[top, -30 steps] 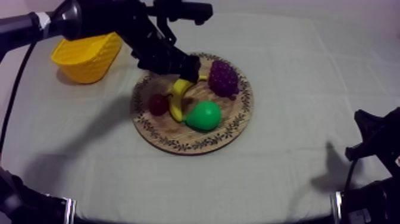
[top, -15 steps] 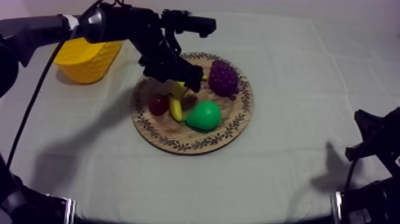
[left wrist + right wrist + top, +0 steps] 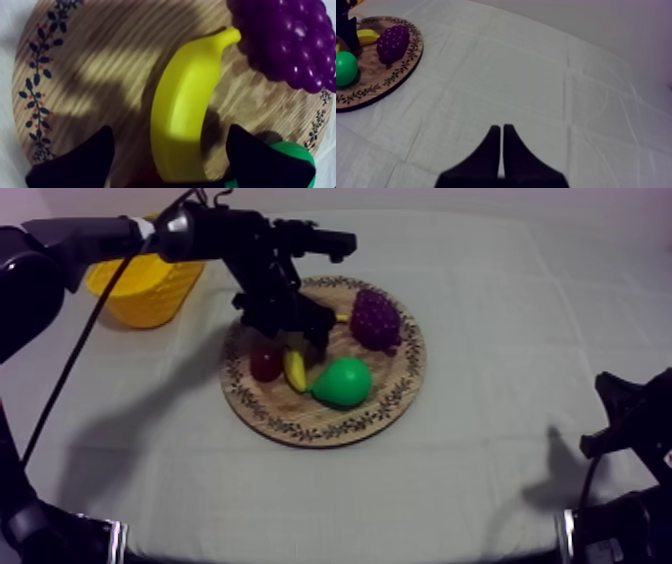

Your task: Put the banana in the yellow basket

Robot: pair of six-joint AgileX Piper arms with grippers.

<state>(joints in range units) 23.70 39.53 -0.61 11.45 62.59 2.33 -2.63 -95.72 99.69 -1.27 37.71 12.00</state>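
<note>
Top view, left gripper [image 3: 290,328]: low over the round wooden board [image 3: 330,434], above the far end of the banana [image 3: 295,372].
Top view, banana: lies on the board near its middle, between the small red fruit [image 3: 265,365] and the green pear [image 3: 343,382]. The bunch of grapes [image 3: 375,318] sits toward the board's far right rim.
Top view, yellow basket [image 3: 150,293]: near the far left corner of the table [image 3: 480,308], apart from the board.
Left wrist view, claw: fingers [image 3: 82,162] spread wide, one on each side of the banana, pinching nothing. I cannot tell whether they touch the wood.
Right wrist view, right gripper [image 3: 501,131]: fingers pressed together on nothing, over bare table, well apart from the board.
Step in hand: reaching in and straddling the banana; the grasp looks not yet made.
Next move calls for: probably closing across the banana's thick middle, then lifting clear of the grapes and pear before crossing to the basket.
</note>
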